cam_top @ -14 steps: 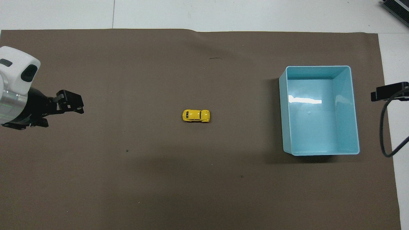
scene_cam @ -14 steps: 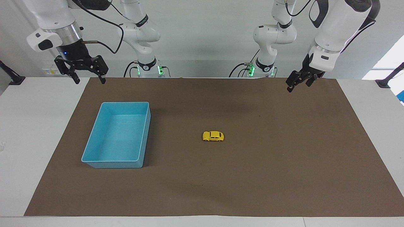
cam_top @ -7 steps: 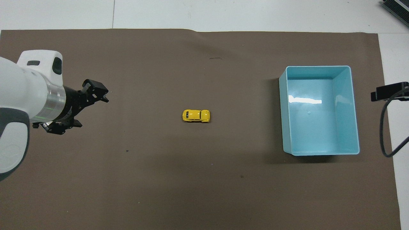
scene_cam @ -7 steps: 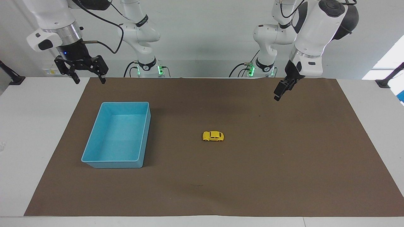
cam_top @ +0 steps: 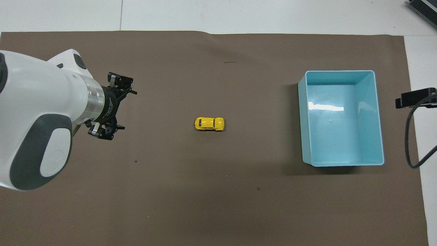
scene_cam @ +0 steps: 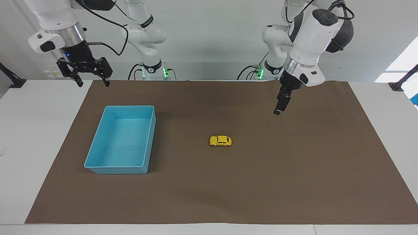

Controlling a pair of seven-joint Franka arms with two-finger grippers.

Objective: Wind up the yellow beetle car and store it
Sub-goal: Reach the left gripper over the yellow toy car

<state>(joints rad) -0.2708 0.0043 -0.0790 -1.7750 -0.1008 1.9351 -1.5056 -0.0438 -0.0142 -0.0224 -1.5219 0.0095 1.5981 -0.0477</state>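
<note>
One yellow beetle car (scene_cam: 220, 141) on mat (scene_cam: 294, 169)

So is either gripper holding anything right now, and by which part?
Nothing is held. The yellow beetle car sits alone on the brown mat; the left gripper hangs open above the mat, and the right gripper waits open, clear of the blue bin.

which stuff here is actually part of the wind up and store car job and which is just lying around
Part of the job:
- yellow beetle car, mid-mat
- blue bin, empty, toward the right arm's end
- left hand, open, over the mat
- right hand, open, waiting

Just there:
- brown mat
- black cable at the table edge
</note>
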